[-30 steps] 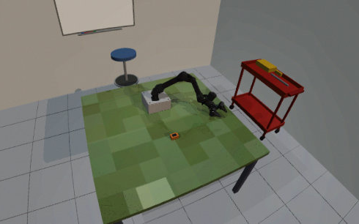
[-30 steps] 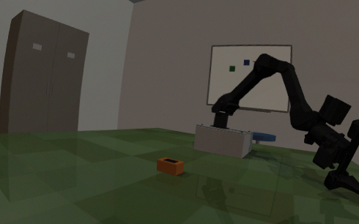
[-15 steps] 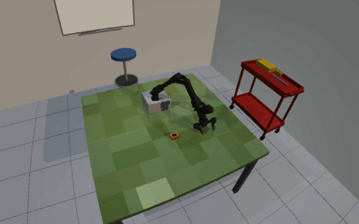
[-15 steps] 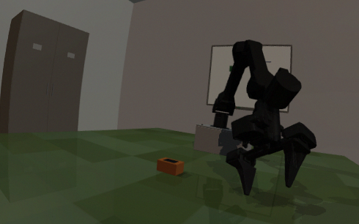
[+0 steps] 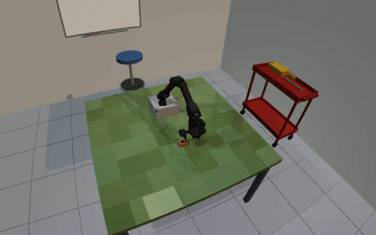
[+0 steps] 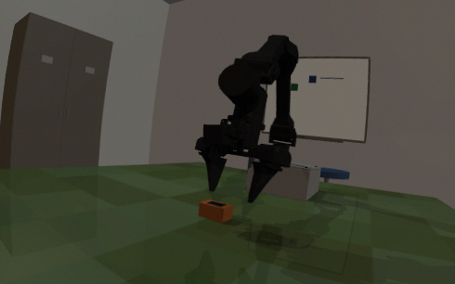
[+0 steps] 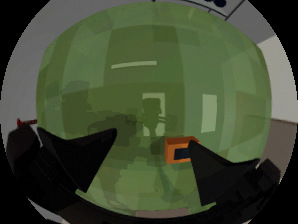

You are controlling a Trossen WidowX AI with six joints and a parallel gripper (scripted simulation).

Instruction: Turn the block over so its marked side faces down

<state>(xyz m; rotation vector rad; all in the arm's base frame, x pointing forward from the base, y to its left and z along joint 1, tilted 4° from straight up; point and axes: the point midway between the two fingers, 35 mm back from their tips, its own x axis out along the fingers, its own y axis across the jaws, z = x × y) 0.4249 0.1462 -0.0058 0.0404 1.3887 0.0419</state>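
Beside the block (image 6: 215, 210), exterior view alone shows the hand (image 6: 235, 195) spread apart, empty.

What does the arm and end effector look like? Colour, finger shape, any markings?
The arm is all matte black with rounded joint housings, rising from a light grey box base. The end effector has two black fingers tapering to points. No markings or loose cables are visible.
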